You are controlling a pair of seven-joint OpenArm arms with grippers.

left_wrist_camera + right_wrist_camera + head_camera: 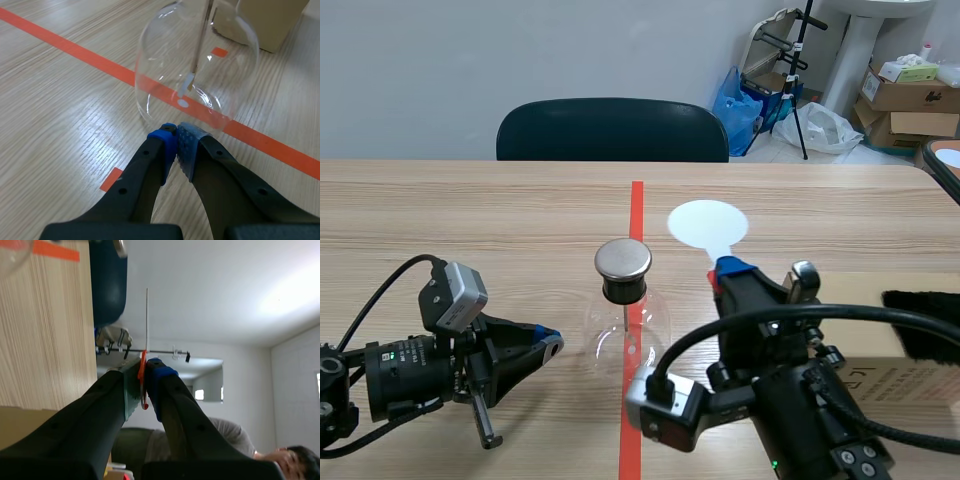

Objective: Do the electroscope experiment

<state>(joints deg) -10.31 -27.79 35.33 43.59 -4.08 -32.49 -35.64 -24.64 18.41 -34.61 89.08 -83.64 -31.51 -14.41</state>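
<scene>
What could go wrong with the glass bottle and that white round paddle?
The left arm's jaws are shut right next to the glass bottle; a small push might slide or tip it. The right arm's jaws pinch the white paddle only by its thin handle, so it might twist or slip. Swung too low, the paddle might knock the metal cap.

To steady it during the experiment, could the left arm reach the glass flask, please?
Probably yes: the left pincer, shut, sits just short of the electroscope flask, nothing standing between them.
</scene>
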